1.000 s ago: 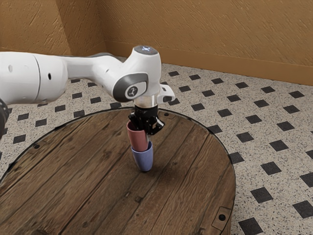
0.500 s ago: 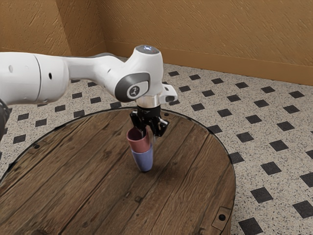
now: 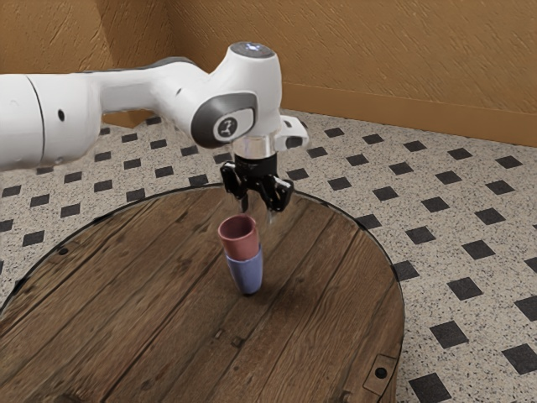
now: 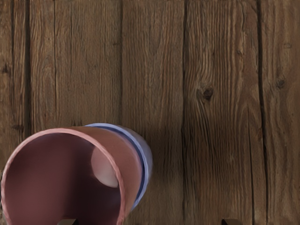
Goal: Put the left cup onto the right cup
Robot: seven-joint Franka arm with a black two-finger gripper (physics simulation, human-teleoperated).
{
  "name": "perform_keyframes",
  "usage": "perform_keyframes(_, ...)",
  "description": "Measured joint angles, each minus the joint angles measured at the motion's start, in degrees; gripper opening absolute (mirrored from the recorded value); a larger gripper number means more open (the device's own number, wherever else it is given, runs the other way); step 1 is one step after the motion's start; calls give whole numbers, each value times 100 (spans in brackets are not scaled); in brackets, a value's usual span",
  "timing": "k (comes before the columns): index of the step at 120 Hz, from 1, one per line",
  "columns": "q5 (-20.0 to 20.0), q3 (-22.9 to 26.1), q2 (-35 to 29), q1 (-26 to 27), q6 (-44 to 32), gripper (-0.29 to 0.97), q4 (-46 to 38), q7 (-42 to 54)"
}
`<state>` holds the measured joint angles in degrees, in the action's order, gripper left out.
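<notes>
The pink cup (image 3: 238, 237) sits in the mouth of the blue cup (image 3: 246, 273), its lower part sunk inside and its upper half standing clear above the blue rim. The blue cup stands on its base near the middle of the round wooden table (image 3: 151, 327), slightly toward the far side. In the exterior view the pink cup appears to lean a little toward the exterior view's left, so the stack is not quite straight.

From my wrist view I look down into the pink cup (image 4: 47, 187): its rim is a ring cut off by the lower edge of the view and its pale bottom shows deep inside. A crescent of the blue cup (image 4: 144, 157) peeks out from behind one side of it, which fits that slight lean. Around both lie the dark planks of the table (image 4: 211, 93), with a knot in one board.

My gripper (image 3: 258, 206) hangs just above the pink cup and a touch toward the exterior view's right. Its two black fingers are spread wide and touch nothing; I can see a clear gap between their tips and the pink rim.

The white arm (image 3: 126, 101) comes in from the exterior view's left, with the wrist bent straight down over the cups. Beyond the table lies a speckled floor (image 3: 436, 227) with small black tiles, and behind it a tan wall (image 3: 377, 50).
</notes>
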<state>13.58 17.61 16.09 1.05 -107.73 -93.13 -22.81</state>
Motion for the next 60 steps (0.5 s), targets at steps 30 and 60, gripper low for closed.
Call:
perform_keyframes(30, 12, -46, -297, 224, 205, 44, -40, -44)
perform_keyframes(60, -143, -572, -765, 701, 534, 61, -136, 205)
